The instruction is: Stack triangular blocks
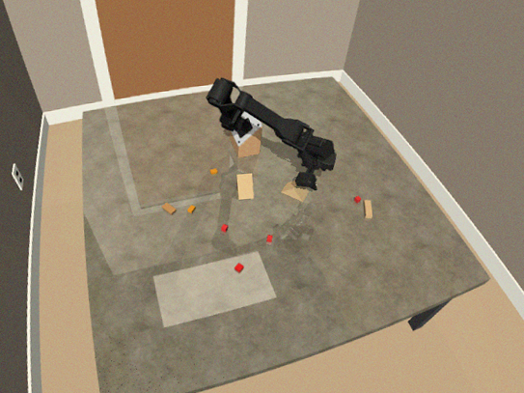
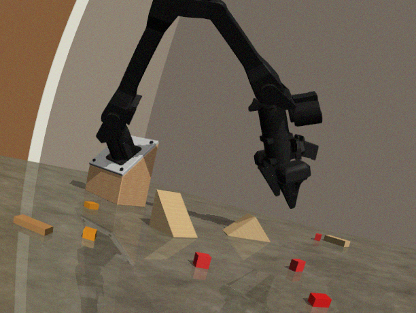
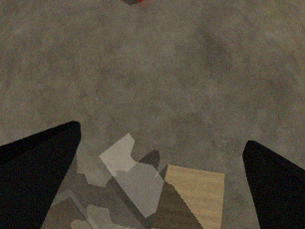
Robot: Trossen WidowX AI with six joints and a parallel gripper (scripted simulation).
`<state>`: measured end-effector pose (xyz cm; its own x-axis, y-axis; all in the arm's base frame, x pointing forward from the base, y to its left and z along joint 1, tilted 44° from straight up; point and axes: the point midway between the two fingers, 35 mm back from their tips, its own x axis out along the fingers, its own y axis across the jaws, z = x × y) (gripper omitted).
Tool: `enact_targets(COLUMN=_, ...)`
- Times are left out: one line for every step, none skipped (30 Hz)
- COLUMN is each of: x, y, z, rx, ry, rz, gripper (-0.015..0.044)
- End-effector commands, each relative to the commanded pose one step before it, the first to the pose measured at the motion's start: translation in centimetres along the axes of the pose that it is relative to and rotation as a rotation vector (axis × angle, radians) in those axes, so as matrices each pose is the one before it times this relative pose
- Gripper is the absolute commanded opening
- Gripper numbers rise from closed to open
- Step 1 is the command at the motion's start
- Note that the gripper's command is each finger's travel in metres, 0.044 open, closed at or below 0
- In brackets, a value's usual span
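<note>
One light-wood triangular block stands tall on the table in front of the arm's base. The other triangular block lies low on the table to its right, ridge up, apart from the first. My gripper is open and empty. It hangs pointing down, a little above and just beyond the low block, touching nothing. In the wrist view the low block sits at the bottom between my two fingers.
The arm's wooden pedestal stands behind the blocks. Several red cubes, two orange cubes and tan bars are scattered around. A pale rectangle is marked near the front.
</note>
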<state>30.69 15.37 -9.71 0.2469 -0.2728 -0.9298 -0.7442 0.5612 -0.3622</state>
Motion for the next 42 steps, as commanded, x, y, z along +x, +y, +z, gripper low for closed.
enact_targets(x=0.049, y=-0.141, z=-0.157, rx=0.0031, ry=0.37391, rz=-0.04898, gripper=0.0440)
enact_targets(x=-0.149, y=-0.087, z=-0.103, rx=-0.0024, ry=0.04181, rz=-0.01136, gripper=0.0440)
enact_targets(x=-0.173, y=-0.103, z=-0.121, rx=-0.0028, ry=0.04125, rz=-0.01259, gripper=0.0440)
enact_targets(x=-0.195, y=-0.119, z=-0.139, rx=-0.0032, ry=0.04065, rz=-0.01379, gripper=0.0440)
enact_targets(x=-0.215, y=-0.136, z=-0.158, rx=-0.0037, ry=0.04003, rz=-0.01497, gripper=0.0440)
enact_targets(x=-0.232, y=-0.153, z=-0.176, rx=-0.0041, ry=0.03936, rz=-0.01612, gripper=0.0440)
enact_targets(x=-0.248, y=-0.171, z=-0.194, rx=-0.0045, ry=0.03867, rz=-0.01724, gripper=0.0440)
enact_targets(x=-0.261, y=-0.188, z=-0.211, rx=-0.0048, ry=0.03791, rz=-0.01831, gripper=0.0440)
enact_targets(x=-0.263, y=-0.175, z=0.032, rx=0.0022, ry=0.02585, rz=-0.01818, gripper=0.0440)
enact_targets(x=-0.178, y=-0.150, z=-0.233, rx=-0.0058, ry=0.02707, rz=-0.01355, gripper=0.0440)
enact_targets(x=-0.134, y=-0.134, z=-0.302, rx=-0.0081, ry=0.02492, rz=-0.01089, gripper=0.0440)
enact_targets(x=-0.080, y=-0.067, z=-0.074, rx=-0.0016, ry=0.01008, rz=-0.00596, gripper=0.0440)
enact_targets(x=-0.017, y=-0.014, z=-0.016, rx=-0.0004, ry=0.00212, rz=-0.00127, gripper=0.0440)
enact_targets(x=0.000, y=0.000, z=0.000, rx=0.0000, ry=0.00000, rz=0.00000, gripper=0.0440)
enact_targets(x=0.000, y=0.000, z=0.000, rx=0.0000, ry=0.00000, rz=0.00000, gripper=0.0440)
enact_targets(x=0.000, y=0.000, z=0.000, rx=0.0000, ry=0.00000, rz=0.00000, gripper=0.0440)
enact_targets(x=0.000, y=0.000, z=0.000, rx=0.0000, ry=0.00000, rz=0.00000, gripper=0.0440)
enact_targets(x=0.000, y=0.000, z=0.000, rx=0.0000, ry=0.00000, rz=0.00000, gripper=0.0440)
enact_targets(x=0.000, y=0.000, z=0.000, rx=0.0000, ry=0.00000, rz=0.00000, gripper=0.0440)
enact_targets(x=0.000, y=0.000, z=0.000, rx=0.0000, ry=0.00000, rz=0.00000, gripper=0.0440)
enact_targets(x=0.000, y=0.000, z=0.000, rx=0.0000, ry=0.00000, rz=0.00000, gripper=0.0440)
enact_targets(x=0.000, y=0.000, z=0.000, rx=0.0000, ry=0.00000, rz=0.00000, gripper=0.0440)
enact_targets(x=0.000, y=0.000, z=0.000, rx=0.0000, ry=0.00000, rz=0.00000, gripper=0.0440)
enact_targets(x=0.000, y=0.000, z=0.000, rx=0.0000, ry=0.00000, rz=0.00000, gripper=0.0440)
enact_targets(x=0.000, y=0.000, z=0.000, rx=0.0000, ry=0.00000, rz=0.00000, gripper=0.0440)
enact_targets(x=0.000, y=0.000, z=0.000, rx=0.0000, ry=0.00000, rz=0.00000, gripper=0.0440)
enact_targets(x=0.000, y=0.000, z=0.000, rx=0.0000, ry=0.00000, rz=0.00000, gripper=0.0440)
enact_targets(x=0.000, y=0.000, z=0.000, rx=0.0000, ry=0.00000, rz=0.00000, gripper=0.0440)
enact_targets(x=0.071, y=0.000, z=0.007, rx=0.0015, ry=0.00061, rz=0.00056, gripper=0.0440)
enact_targets(x=0.213, y=0.001, z=0.020, rx=0.0044, ry=0.00185, rz=0.00168, gripper=0.0440)
enact_targets(x=0.357, y=0.002, z=0.031, rx=0.0072, ry=0.00312, rz=0.00278, gripper=0.0440)
enact_targets(x=0.507, y=0.002, z=0.038, rx=0.0094, ry=0.00455, rz=0.00374, gripper=0.0440)
enact_targets(x=0.652, y=0.006, z=0.040, rx=0.0121, ry=0.00590, rz=0.00478, gripper=0.0440)
enact_targets(x=0.797, y=0.013, z=0.035, rx=0.0148, ry=0.00728, rz=0.00580, gripper=0.0440)
enact_targets(x=0.904, y=0.007, z=0.019, rx=0.0138, ry=0.00871, rz=0.00577, gripper=0.0440)
enact_targets(x=0.880, y=0.000, z=-0.001, rx=0.0108, ry=0.00887, rz=0.00493, gripper=0.0440)
enact_targets(x=0.942, y=-0.010, z=-0.023, rx=0.0079, ry=0.00999, rz=0.00437, gripper=0.0440)
enact_targets(x=0.964, y=-0.018, z=-0.046, rx=0.0047, ry=0.01069, rz=0.00365, gripper=0.0440)
enact_targets(x=0.888, y=-0.020, z=-0.061, rx=0.0016, ry=0.01022, rz=0.00277, gripper=0.0440)
enact_targets(x=0.887, y=-0.010, z=-0.077, rx=0.0015, ry=0.01025, rz=0.00286, gripper=0.0440)
enact_targets(x=0.867, y=0.000, z=-0.090, rx=0.0013, ry=0.01007, rz=0.00288, gripper=0.0440)
enact_targets(x=0.656, y=0.007, z=-0.078, rx=0.0009, ry=0.00765, rz=0.00224, gripper=0.0440)
